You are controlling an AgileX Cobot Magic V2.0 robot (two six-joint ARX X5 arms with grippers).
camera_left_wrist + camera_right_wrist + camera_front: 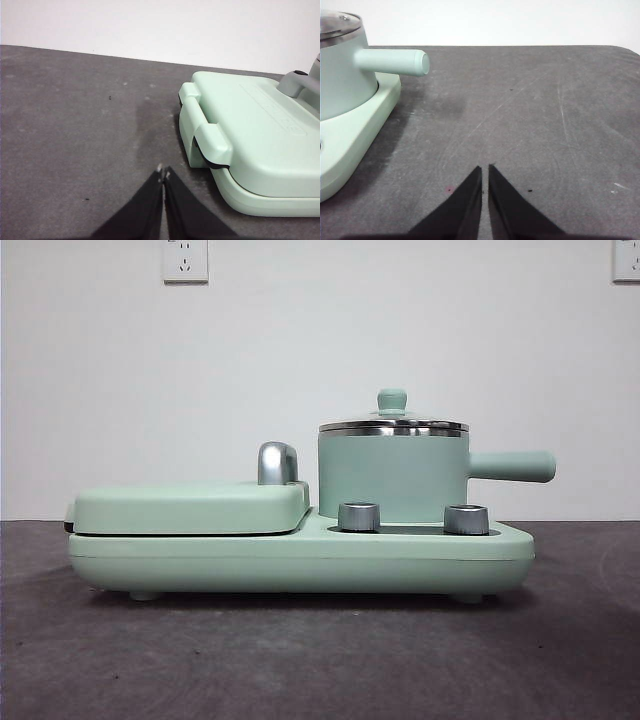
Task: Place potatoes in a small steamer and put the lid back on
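on the base, one steamer (392, 478) under one lid (393, 423); both grippers' jaws together

Plain white wall (320, 360), two white power sockets (185, 260) high up, dark grey tabletop (300, 660)

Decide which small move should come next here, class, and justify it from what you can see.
Probably none: the lid already sits on the small steamer, and no potato shows outside it. The left gripper and right gripper are shut, empty and clear. At most, check that the lid sits flat.
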